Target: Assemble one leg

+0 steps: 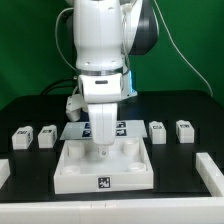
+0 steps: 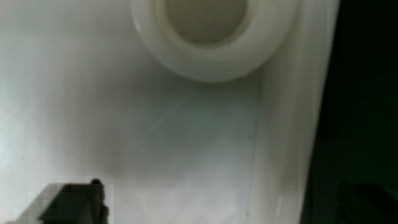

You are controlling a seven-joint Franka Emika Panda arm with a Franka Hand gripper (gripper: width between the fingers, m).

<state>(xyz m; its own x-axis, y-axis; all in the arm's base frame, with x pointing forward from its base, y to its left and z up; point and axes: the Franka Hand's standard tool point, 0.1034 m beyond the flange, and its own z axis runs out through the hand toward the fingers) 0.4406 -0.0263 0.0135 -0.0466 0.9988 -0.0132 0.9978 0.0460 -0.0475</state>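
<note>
Legs lie in a row across the black tabletop (image 1: 35,110), each a small white block with a marker tag: the far-left leg (image 1: 22,137) and the inner-left leg (image 1: 46,135) toward the exterior view's left edge, the inner-right leg (image 1: 157,131) and the far-right leg (image 1: 184,129) toward its right edge. Between the two pairs, near the middle of the tabletop's front edge, sits the square white panel (image 1: 70,172) with a tag on its front face. The claw (image 1: 102,152) hangs from the arm (image 1: 100,40) straight down astride one edge wall of this panel, its tips close to the panel's upper face; whether they touch it I cannot tell. The claw is released, its jaws spread wide with the panel's edge wall between them. All four legs lie apart from it, the two inner ones nearest on either side, the outer ones farther off. The marker board (image 1: 128,128) lies flat behind the panel, partly hidden by the arm. In the wrist view one dark fingertip (image 2: 71,205) stands over the panel's pale surface, and a round recess (image 2: 210,40) in that surface lies ahead of it, clear of the fingertip.
</note>
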